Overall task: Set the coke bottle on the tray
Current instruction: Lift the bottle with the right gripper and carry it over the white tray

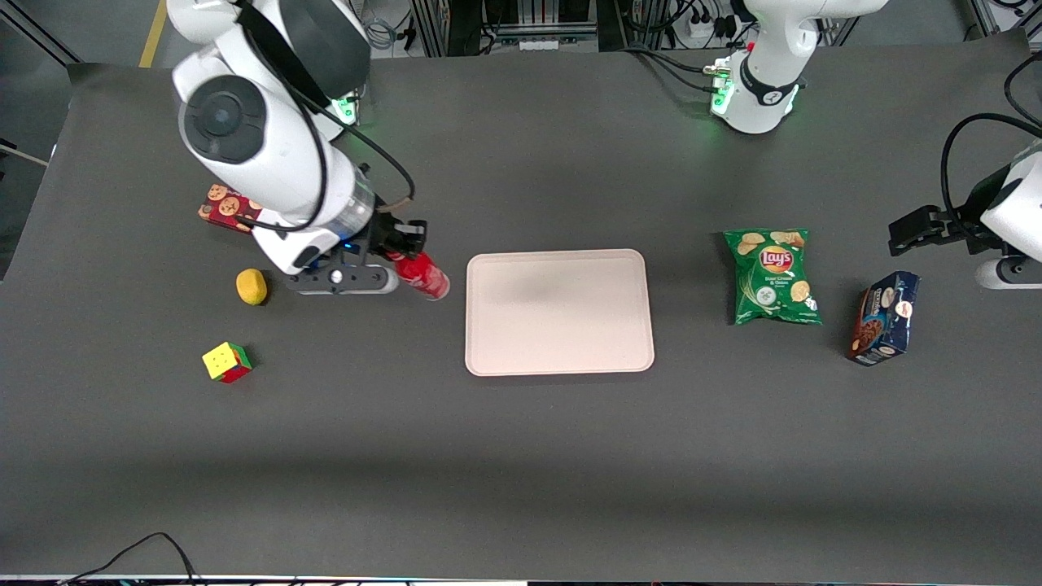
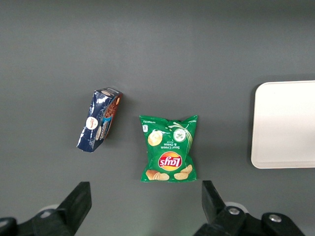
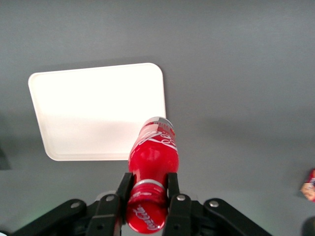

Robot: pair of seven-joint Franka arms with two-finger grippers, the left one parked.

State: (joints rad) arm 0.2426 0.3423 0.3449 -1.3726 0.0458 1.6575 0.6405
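The coke bottle (image 1: pixel 423 277) is a slim red bottle with white lettering. My right gripper (image 1: pixel 404 247) is shut on its neck, just below the red cap, and holds it tilted above the table beside the tray (image 1: pixel 558 312), toward the working arm's end. In the right wrist view the bottle (image 3: pixel 153 152) hangs from the gripper (image 3: pixel 147 189) with its base near the corner of the pale pinkish-beige tray (image 3: pixel 93 110). The tray has nothing on it. It also shows in the left wrist view (image 2: pixel 285 123).
A yellow lemon-like object (image 1: pixel 251 286), a colour cube (image 1: pixel 227 362) and a red cookie-printed box (image 1: pixel 226 207) lie near the working arm. A green Lay's chip bag (image 1: pixel 773 277) and a dark blue cookie box (image 1: pixel 885 317) lie toward the parked arm's end.
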